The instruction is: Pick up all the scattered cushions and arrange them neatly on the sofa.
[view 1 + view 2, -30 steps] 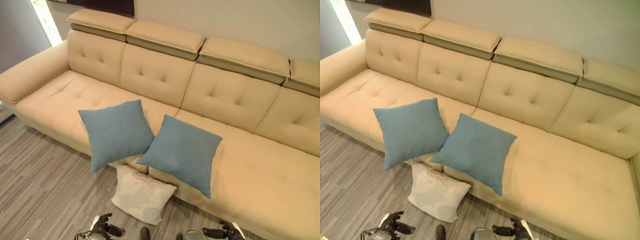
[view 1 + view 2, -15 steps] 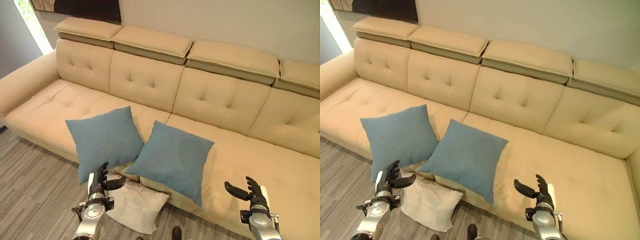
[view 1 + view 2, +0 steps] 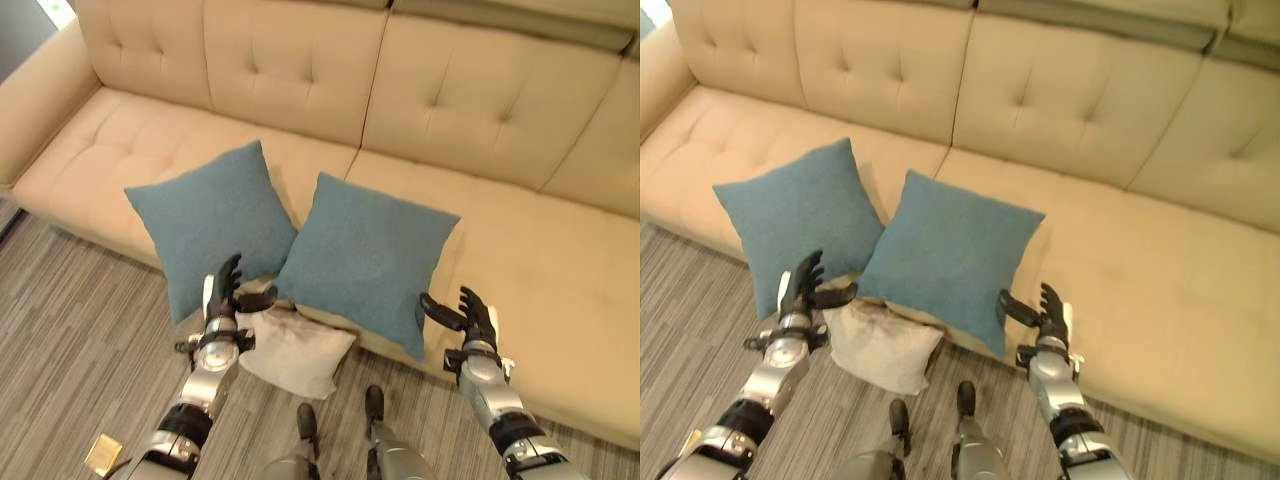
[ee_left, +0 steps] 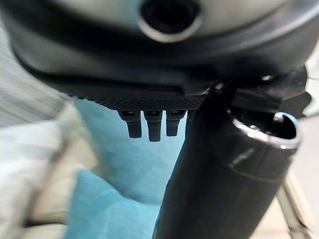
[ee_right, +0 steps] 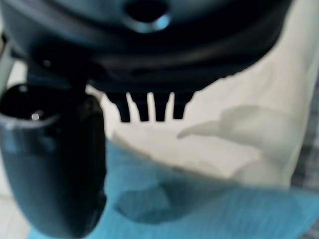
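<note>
Two square blue fabric cushions lie tilted on the front of the long beige tufted sofa (image 3: pixel 520 250), their lower corners hanging over the seat's front edge. The right blue cushion overlaps the edge of the left blue cushion where they meet. Below them, a white square cushion (image 3: pixel 293 347) lies on the grey striped carpet (image 3: pixel 70 340), tucked against the sofa's base. The robot's left hand (image 3: pixel 225 293) is raised with straight, spread fingers and thumb out, empty, just in front of the left blue cushion's lower corner and just above the white cushion. The right hand (image 3: pixel 468 316) is likewise spread wide and empty, just beside the right blue cushion's lower right corner, over the seat's front edge. A small tan object (image 3: pixel 103 453) lies on the carpet by the left arm.
</note>
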Robot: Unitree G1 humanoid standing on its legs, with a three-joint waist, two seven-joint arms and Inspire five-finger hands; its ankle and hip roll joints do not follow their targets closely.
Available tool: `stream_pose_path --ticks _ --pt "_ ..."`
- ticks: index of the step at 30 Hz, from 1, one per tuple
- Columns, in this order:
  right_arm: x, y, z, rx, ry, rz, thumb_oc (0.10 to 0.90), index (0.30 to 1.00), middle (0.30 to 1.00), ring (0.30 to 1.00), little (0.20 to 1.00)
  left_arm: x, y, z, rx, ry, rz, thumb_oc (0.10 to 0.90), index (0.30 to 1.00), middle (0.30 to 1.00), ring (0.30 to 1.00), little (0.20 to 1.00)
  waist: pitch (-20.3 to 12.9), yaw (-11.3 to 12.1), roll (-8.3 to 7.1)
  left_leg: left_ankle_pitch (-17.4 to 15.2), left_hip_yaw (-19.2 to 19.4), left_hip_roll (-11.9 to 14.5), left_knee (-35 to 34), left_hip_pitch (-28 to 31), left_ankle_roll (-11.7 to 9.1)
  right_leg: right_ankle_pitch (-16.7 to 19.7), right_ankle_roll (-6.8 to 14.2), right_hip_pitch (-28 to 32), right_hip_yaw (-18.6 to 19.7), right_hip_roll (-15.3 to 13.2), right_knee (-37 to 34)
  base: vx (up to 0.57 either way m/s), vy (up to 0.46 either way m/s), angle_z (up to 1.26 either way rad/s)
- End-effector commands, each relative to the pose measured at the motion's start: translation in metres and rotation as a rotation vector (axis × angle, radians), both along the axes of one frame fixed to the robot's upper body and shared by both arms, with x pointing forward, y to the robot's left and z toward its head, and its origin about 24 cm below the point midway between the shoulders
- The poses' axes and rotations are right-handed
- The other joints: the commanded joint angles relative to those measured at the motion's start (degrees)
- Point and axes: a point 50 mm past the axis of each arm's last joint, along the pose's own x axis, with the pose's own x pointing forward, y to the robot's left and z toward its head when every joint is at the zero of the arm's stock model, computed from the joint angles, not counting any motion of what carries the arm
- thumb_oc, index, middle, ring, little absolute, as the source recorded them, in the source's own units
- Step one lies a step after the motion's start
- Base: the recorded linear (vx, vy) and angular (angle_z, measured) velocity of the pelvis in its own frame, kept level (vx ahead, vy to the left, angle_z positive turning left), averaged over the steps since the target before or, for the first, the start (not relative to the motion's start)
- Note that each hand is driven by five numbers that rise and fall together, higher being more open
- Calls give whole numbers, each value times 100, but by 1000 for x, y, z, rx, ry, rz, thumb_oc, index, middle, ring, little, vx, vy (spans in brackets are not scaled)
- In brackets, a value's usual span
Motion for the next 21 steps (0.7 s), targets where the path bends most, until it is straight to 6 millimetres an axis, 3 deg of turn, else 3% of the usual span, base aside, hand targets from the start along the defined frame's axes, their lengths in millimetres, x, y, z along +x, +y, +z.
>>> stream_pose_path --ticks 1,7,9,16,21 --pt "28 13 40 48 -211 -16 800 900 900 900 900 29 1 72 30 -299 -1 800 900 900 900 900 -60 19 -302 -562 -143 -231 222 -181 -31 -976 329 28 268 -60 611 0 0 0" --pt "43 33 53 104 -253 26 800 900 900 900 900 47 -15 103 93 -360 -48 800 900 900 900 900 6 -14 -192 -442 -185 -241 107 -372 -44 -967 343 -246 322 -77 642 18 4 0" --pt "49 48 61 104 -269 93 800 900 900 900 900 60 -16 117 264 -348 -38 800 900 900 900 900 97 -76 -137 -424 -195 -246 24 -447 -45 -987 360 -399 401 -78 710 30 38 -3" --pt "58 63 76 118 -315 143 800 900 900 900 900 75 -23 130 373 -314 -20 800 900 900 900 900 256 -158 -149 -386 -192 -247 8 -653 -48 -904 384 -673 482 -78 744 0 4 -1" --pt "62 68 85 112 -339 163 800 900 900 900 900 77 -30 121 349 -272 -18 800 900 900 900 900 340 -169 -210 -383 -182 -236 15 -712 -62 -839 404 -699 515 -43 633 -8 -14 -5"
